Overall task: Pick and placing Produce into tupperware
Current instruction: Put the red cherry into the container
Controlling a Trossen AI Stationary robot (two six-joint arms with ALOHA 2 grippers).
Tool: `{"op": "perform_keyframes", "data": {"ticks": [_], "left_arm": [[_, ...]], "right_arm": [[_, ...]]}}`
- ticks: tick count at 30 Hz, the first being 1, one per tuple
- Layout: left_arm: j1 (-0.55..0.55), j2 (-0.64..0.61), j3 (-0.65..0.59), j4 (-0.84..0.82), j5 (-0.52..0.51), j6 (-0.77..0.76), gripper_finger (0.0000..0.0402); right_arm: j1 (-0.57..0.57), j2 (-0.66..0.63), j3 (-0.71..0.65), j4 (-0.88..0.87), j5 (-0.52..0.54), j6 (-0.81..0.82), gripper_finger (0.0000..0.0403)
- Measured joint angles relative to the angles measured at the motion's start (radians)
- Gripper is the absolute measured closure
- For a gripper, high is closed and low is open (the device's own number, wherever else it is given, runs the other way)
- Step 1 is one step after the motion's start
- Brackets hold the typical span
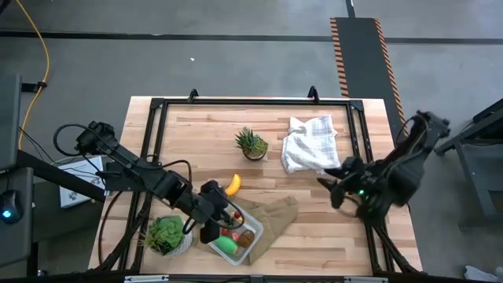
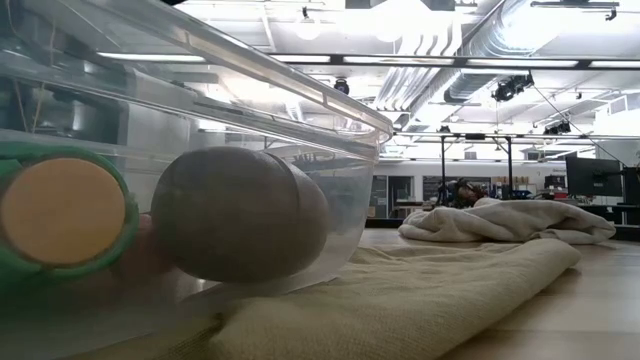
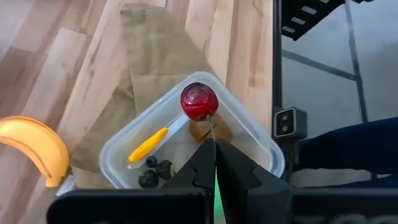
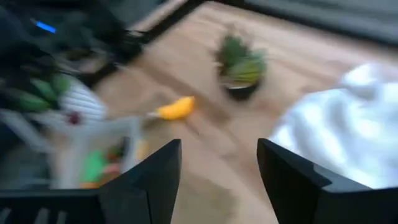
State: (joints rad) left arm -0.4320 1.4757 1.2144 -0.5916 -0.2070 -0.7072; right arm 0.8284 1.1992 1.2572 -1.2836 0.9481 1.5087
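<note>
The clear tupperware (image 1: 240,238) sits on the flat brown cloth near the table's near edge. It holds a green piece (image 2: 60,220), a brown kiwi (image 2: 240,215) and a yellow-orange piece (image 3: 149,144). My left gripper (image 3: 214,155) is above the box, shut on a round red fruit (image 3: 199,101). The yellow banana (image 1: 233,184) lies on the wood just beyond the box. My right gripper (image 4: 217,165) moves part open over the table's right side, touching nothing. My left gripper pinches the thin dark stem (image 3: 210,127) of the red fruit between its two shut fingertips, coming from above and pointing down. The fruit hangs below the fingers over the tupperware's inside. Whether it touches the box's floor I cannot tell.
A spiky potted plant (image 1: 251,143) stands mid-table toward the far edge, with a white cloth (image 1: 310,141) to its right. A leafy plant in a white pot (image 1: 167,234) stands close to the left of the box. A black frame (image 1: 157,106) borders the table.
</note>
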Motion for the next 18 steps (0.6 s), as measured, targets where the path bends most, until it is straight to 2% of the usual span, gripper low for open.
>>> {"op": "perform_keyframes", "data": {"ticks": [4,8,11,13,18], "left_arm": [[0.0,0.0,0.0,0.001,0.024,-0.016,0.0401],[0.0,0.0,0.0,-0.001,0.024,-0.023,0.0401],[0.0,0.01,0.0,0.002,0.027,-0.027,0.0401],[0.0,0.032,0.001,0.001,0.042,-0.034,0.0401],[0.0,0.109,0.0,0.007,0.074,-0.059,0.0401]], "right_arm": [[0.024,-0.227,-0.237,0.446,-0.034,-0.183,0.0201],[-0.009,-0.389,-0.47,0.972,-0.191,-0.455,0.0201],[-0.05,-0.449,-0.612,1.256,-0.286,-0.537,0.0201],[-0.075,-0.464,-0.672,1.335,-0.329,-0.542,0.0201],[-0.107,-0.455,-0.714,1.317,-0.376,-0.527,0.0201]]}}
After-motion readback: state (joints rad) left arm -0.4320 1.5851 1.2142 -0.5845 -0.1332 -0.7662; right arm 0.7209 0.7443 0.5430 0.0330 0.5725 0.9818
